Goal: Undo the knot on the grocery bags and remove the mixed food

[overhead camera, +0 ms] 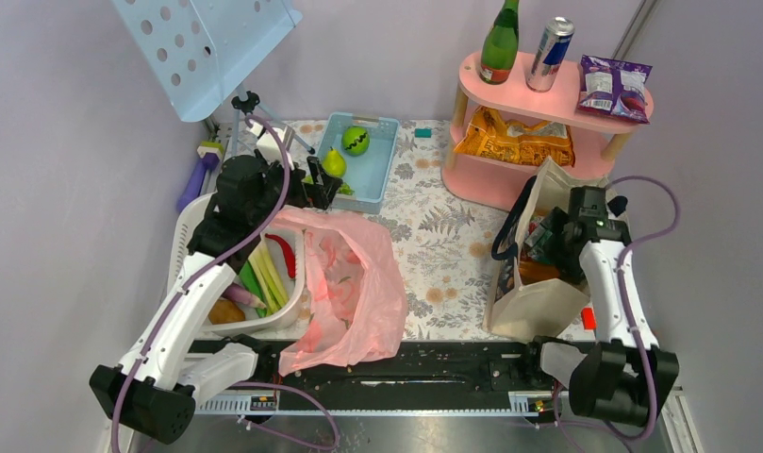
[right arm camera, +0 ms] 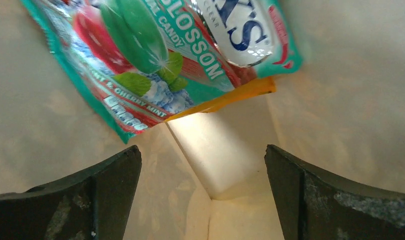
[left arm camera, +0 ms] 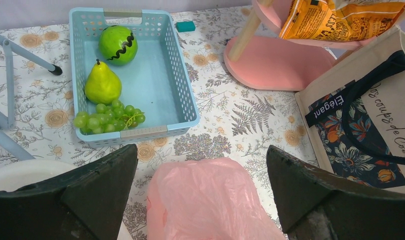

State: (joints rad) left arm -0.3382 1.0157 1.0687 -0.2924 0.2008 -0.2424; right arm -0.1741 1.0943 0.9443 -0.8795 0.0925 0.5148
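The left tool (left arm camera: 203, 200) stands wide, nothing between its jaws; it hangs over the upper end of the pink bag (overhead camera: 344, 283), clear of the plastic. The pink bag lies slack and crumpled at lower centre-left of the top view, one side draped on the rim of a white tub (overhead camera: 190, 222), the rest on the flowered bench (overhead camera: 434, 255). In the tub lie leeks (overhead camera: 269, 274) and a red chilli (overhead camera: 283, 253). Beyond the left tool, in the upper left of its wrist view, sits a blue basket (left arm camera: 140, 131); it holds a pear (left arm camera: 102, 85), grapes (left arm camera: 107, 117) and a round green fruit (left arm camera: 117, 44).

The right tool (right arm camera: 203, 195) is down inside the tote (overhead camera: 533, 302), jaws wide apart and holding nothing. A candy packet (right arm camera: 165, 60) fills the top of its wrist view, apart from both fingers, with an orange packet (right arm camera: 230, 94) showing under its lower edge; beige cloth walls close in all round. The tote stands upright at the right of the top view, mouth open, black handles falling to its left.

Behind the tote stands a pink shelf (overhead camera: 556, 102); on its top are a green bottle (overhead camera: 500, 42), a can (overhead camera: 550, 52) and a purple packet (overhead camera: 613, 87); crisp packets (overhead camera: 514, 142) lie on the lower level.
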